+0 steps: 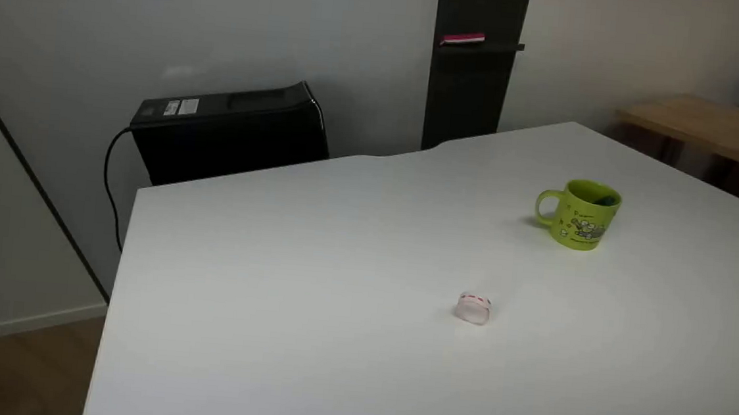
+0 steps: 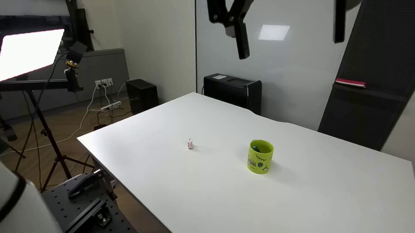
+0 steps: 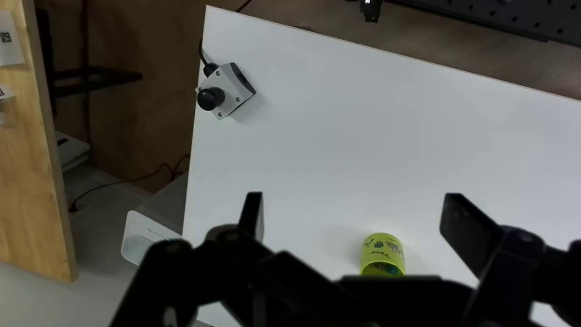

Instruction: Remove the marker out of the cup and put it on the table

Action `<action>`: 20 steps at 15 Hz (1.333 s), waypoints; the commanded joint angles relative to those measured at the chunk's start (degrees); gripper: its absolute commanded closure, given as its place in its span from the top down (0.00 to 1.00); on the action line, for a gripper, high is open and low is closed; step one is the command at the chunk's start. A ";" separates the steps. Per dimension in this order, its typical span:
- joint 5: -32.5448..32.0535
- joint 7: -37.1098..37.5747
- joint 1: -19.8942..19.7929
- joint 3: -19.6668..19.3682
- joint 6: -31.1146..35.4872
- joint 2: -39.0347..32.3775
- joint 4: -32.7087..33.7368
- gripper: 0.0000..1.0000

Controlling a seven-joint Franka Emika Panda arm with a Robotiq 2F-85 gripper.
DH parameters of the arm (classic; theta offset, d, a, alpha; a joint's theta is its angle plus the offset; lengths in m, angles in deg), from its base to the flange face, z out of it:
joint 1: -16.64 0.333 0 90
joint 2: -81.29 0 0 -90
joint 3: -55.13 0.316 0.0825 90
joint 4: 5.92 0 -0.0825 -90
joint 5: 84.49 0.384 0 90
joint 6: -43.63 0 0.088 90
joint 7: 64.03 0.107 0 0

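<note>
A light panel (image 2: 30,54) glows above the brown floor (image 2: 60,126).

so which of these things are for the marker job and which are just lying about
For the job:
green cup
marker, inside it
white table
gripper, open

Just lying about:
small clear thing
box with black knob
red-and-white thing

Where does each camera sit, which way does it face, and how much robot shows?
In an exterior view: raised, looking down across the table toward the cup and black case; no robot shows.
In an exterior view: beside the white arm, looking down across the table; open jaws hang overhead.
Wrist view: just behind the open jaws, facing slantwise down past them to the cup and button box.
Both exterior views share cup, black case and small clear object.
</note>
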 commanded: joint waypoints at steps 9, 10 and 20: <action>-1.12 -0.74 -0.04 -5.39 5.32 -1.64 -12.11 1.00; -0.96 -0.65 -0.10 -6.06 6.97 -2.90 -12.83 1.00; 2.88 -1.98 0.22 -7.76 26.11 -26.99 -9.92 1.00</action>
